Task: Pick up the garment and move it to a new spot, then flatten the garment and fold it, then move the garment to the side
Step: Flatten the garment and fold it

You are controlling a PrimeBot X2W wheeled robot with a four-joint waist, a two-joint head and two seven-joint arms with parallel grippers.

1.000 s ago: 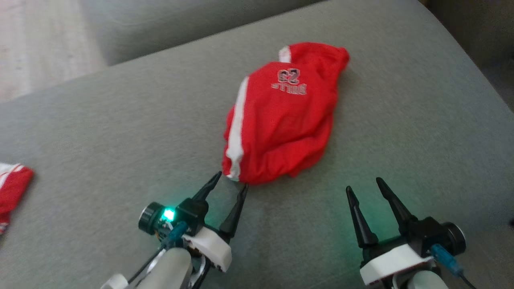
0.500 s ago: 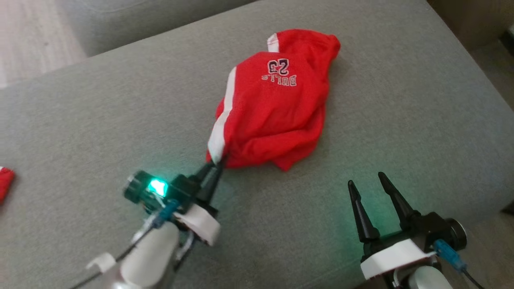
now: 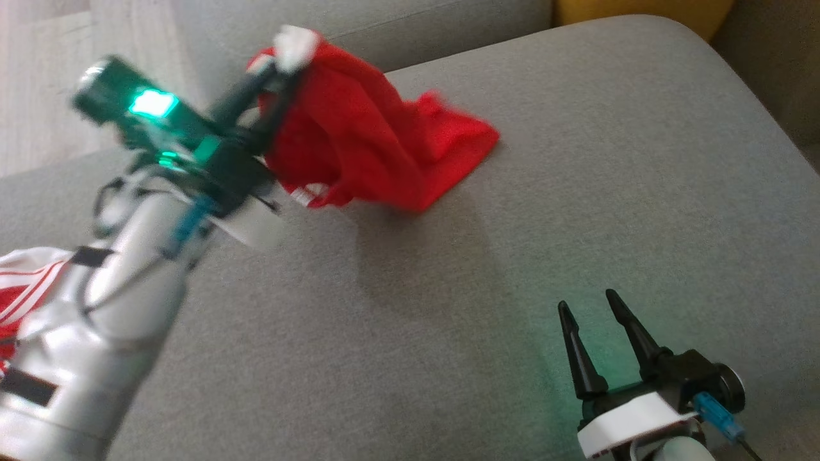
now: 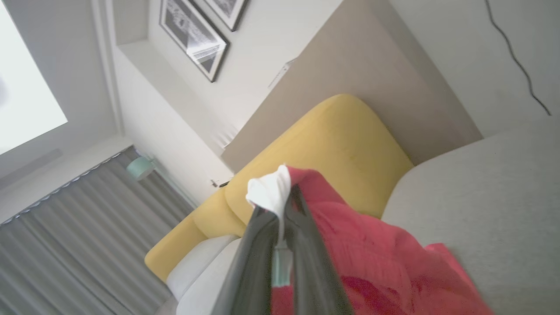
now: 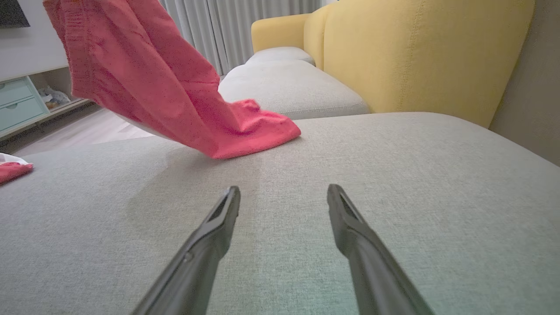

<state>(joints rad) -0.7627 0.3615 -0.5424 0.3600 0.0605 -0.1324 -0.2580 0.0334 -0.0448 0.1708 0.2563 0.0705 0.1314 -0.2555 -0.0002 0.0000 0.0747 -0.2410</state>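
Left tool: your left tool [image 3: 282, 73] is pinching shut on the white-trimmed corner of the garment [image 3: 371, 147]. A second ago it was standing wide with its tips at that same corner, so the grab has only just gone in.
Garment: it is now hanging from that pinched corner, raised over the far left part of the seat cushion [image 3: 576, 160]. A second ago it was lying bunched near the cushion's middle. Its lower end is still trailing on the fabric toward the far edge.
Right tool: your right tool [image 3: 586, 301] is waiting with its fingers wide, holding nothing, low over the near right edge, just as it was a second ago.
Task meaning: you are judging this as the pick-up under way. The carry to a new spot is not finished while the tail is dragging, and flattening, folding and setting aside are all still waiting.
Surface: the cushion is showing grey woven upholstery, likely gripping the trailing cloth.
Other cloth: a second red-and-white piece [image 3: 25, 282] is lying at the near left edge.
Room: a yellow backrest [image 5: 415, 57] is rising beyond the far edge. Grey curtains [image 5: 245, 22] are hanging behind it, and framed pictures [image 4: 194, 37] are hanging on the wall.
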